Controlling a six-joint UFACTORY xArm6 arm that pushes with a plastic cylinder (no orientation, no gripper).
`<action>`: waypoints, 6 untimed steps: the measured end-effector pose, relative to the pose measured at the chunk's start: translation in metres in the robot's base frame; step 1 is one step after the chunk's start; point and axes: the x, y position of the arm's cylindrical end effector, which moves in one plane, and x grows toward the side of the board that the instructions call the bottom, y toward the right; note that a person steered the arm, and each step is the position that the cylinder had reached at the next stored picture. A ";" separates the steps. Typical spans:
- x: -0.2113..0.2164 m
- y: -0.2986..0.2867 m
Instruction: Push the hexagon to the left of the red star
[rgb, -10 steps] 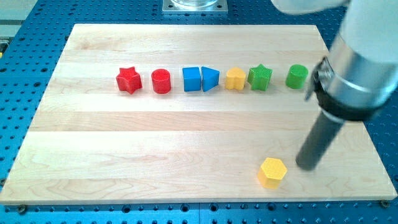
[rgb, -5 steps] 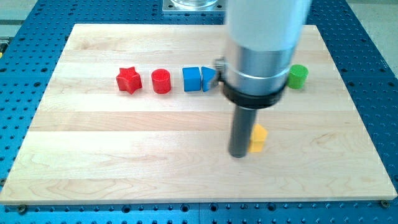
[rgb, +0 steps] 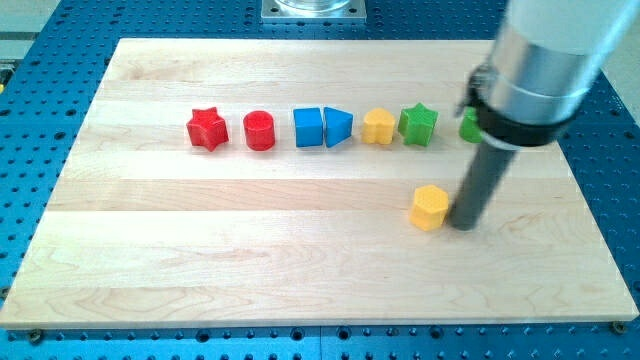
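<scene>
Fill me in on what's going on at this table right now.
A robot arm is pushing blocks around a wooden board with a dark rod. My tip sits just to the view's right of the yellow hexagon, close enough to be touching or nearly so. The red star is at the left end of a row of blocks, far from the hexagon, so the push is not yet done.

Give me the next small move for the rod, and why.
Probably a short push toward the view's left. My tip sits against the right side of the yellow hexagon, and the red star lies far off to the upper left, so the hexagon must travel left first.
</scene>
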 end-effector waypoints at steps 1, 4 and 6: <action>-0.006 -0.105; -0.037 -0.229; -0.031 -0.192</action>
